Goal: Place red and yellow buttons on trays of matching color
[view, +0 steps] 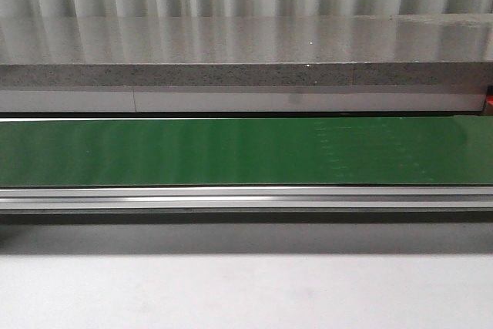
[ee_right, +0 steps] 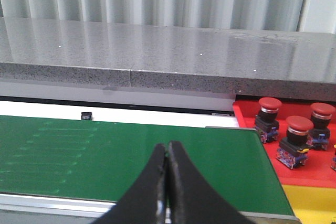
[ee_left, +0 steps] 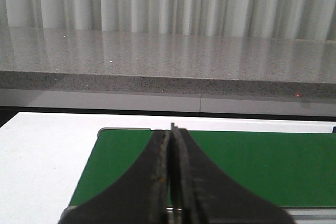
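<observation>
Four red buttons [ee_right: 295,139] stand on the red tray [ee_right: 315,174] beside the far end of the green belt, seen in the right wrist view. A yellow tray [ee_right: 315,205] lies just nearer than the red one, with a sliver of a yellow thing [ee_right: 334,159] at the frame edge. My right gripper [ee_right: 168,147] is shut and empty above the green belt [ee_right: 105,156]. My left gripper [ee_left: 171,129] is also shut and empty over the other end of the belt [ee_left: 252,166]. Neither gripper shows in the front view.
A green conveyor belt [view: 231,152] with an aluminium rail [view: 246,198] runs across the front view. Behind it is a grey speckled stone ledge [view: 231,59]. A small black object [ee_right: 86,115] sits on the white surface beyond the belt.
</observation>
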### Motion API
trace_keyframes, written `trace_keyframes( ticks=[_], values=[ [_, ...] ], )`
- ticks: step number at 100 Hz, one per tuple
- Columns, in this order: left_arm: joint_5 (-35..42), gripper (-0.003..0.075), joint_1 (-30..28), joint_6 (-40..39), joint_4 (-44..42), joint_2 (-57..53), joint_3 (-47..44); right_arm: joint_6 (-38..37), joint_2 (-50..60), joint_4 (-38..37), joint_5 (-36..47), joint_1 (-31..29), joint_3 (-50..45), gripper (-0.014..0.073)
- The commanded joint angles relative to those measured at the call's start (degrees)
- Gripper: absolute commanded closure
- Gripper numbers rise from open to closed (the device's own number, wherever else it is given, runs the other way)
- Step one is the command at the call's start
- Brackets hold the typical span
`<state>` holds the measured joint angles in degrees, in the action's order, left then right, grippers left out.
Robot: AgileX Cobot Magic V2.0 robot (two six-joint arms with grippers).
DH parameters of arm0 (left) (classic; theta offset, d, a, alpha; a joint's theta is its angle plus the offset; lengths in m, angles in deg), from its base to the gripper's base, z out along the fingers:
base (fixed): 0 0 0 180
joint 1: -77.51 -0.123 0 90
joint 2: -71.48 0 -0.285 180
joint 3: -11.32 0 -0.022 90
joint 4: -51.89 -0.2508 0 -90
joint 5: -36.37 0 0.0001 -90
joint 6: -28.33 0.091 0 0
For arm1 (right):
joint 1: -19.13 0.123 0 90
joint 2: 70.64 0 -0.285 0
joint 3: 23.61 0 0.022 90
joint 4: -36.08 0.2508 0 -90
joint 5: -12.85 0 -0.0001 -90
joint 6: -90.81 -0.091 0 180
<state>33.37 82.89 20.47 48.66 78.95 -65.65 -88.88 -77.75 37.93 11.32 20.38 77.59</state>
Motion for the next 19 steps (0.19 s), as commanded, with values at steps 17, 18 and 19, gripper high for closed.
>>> trace_keyframes(
  ticks=[17,18,19],
  values=[
    [5.11,0.074,0.5,-0.71,-0.14,-1.37,-2.76,0.56,0.66,-0.03,4.99,-0.26,-0.08,0.0661],
    [5.11,0.074,0.5,-0.71,-0.14,-1.37,-2.76,0.56,0.66,-0.03,4.99,-0.26,-0.08,0.0661],
    [5.11,0.074,0.5,-0.71,-0.14,-1.37,-2.76,0.56,0.66,-0.03,4.99,-0.26,-0.08,0.0661]
  ],
)
